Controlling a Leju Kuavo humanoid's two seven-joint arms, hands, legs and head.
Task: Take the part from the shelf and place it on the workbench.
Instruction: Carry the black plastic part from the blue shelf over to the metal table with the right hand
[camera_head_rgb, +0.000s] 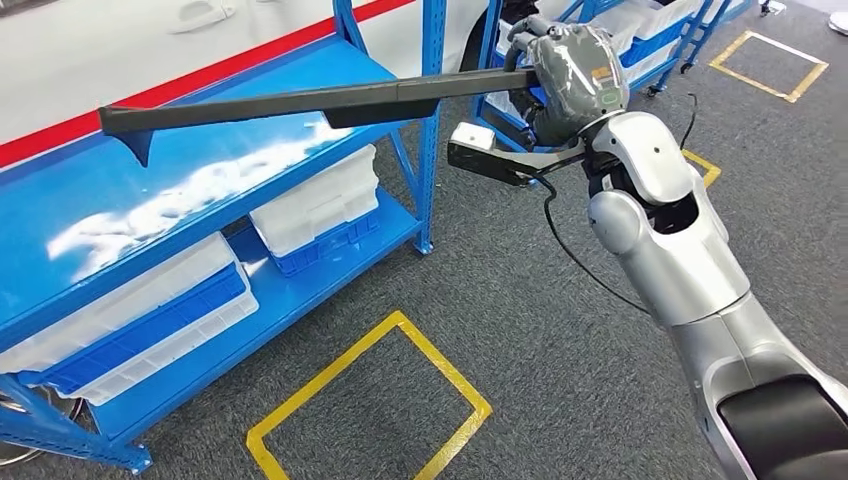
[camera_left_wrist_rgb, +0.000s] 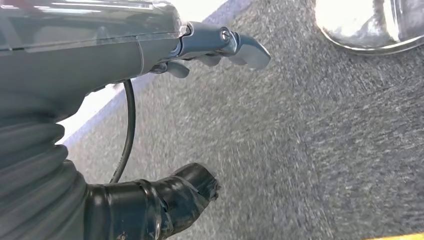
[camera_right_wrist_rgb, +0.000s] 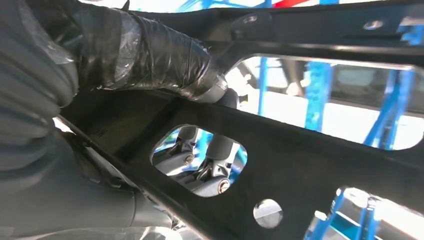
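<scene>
Black plastic, long and skinny: that's the part (camera_head_rgb: 290, 102) we're carrying, and our right hand (camera_head_rgb: 570, 70) has it by one end only. In the right wrist view the taped thumb and the fingers (camera_right_wrist_rgb: 215, 160) are wrapped around the part's ribbed, cut-out body, so it's a firm clamp, not a pinch. From that hand the part runs out sideways, roughly level, over the top deck of the blue shelf (camera_head_rgb: 130, 200), its far tip hanging above the deck and apparently clear of it. So the long axis points away from the grip and across the shelf, and we reckon any turn toward the worktop will swing that tip wide. Our left hand (camera_left_wrist_rgb: 220, 47) hangs over grey carpet with its fingers loosely extended, holding nothing, well away from the part.
</scene>
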